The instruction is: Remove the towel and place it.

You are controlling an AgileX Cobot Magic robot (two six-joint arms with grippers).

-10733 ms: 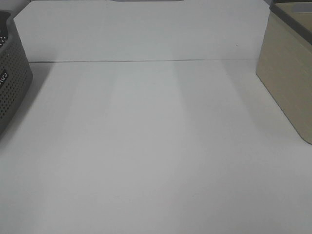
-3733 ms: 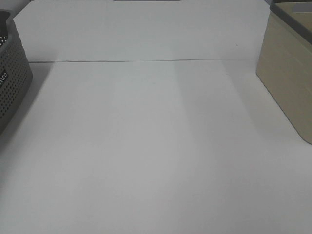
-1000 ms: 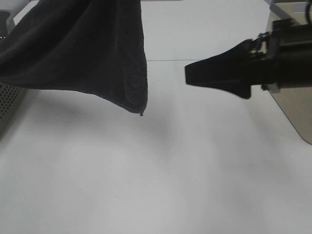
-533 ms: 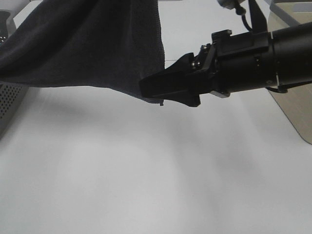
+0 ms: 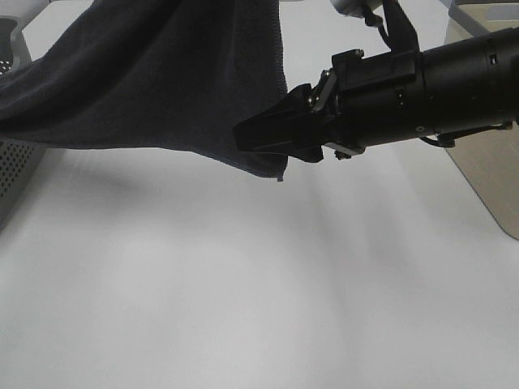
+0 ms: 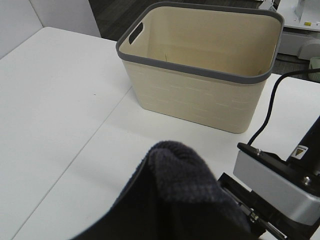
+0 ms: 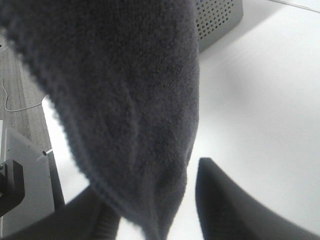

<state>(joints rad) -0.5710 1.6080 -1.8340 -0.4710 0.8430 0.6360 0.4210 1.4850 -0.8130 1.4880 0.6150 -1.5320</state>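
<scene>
The towel hangs in the air over the left half of the white table, touching nothing below. Its lowest corner dangles near the middle, and bare tabletop lies in front of it.

At that corner is the right claw, reaching in level from the right side. In the right wrist view its two dark fingers stand well apart, with the hem of the cloth hanging down between them. White table shows in the gap beside the cloth, so the claw is open around the corner and has hold of nothing yet.

The upper part of the cloth runs up and out of the high view. In the left wrist view a bunched fold fills the foreground beside the left claw. That claw itself shows at the lower right, shut on the cloth, so it must be carrying the weight.

Farther back, the grey perforated basket sits at the left edge, with the cloth's long side trailing across above it. The beige basket stands at the right, and its inside looks bare.

As I judge it, the lifting out is mostly done. Left to do are pinching the free corner, spreading the cloth and laying it down.
</scene>
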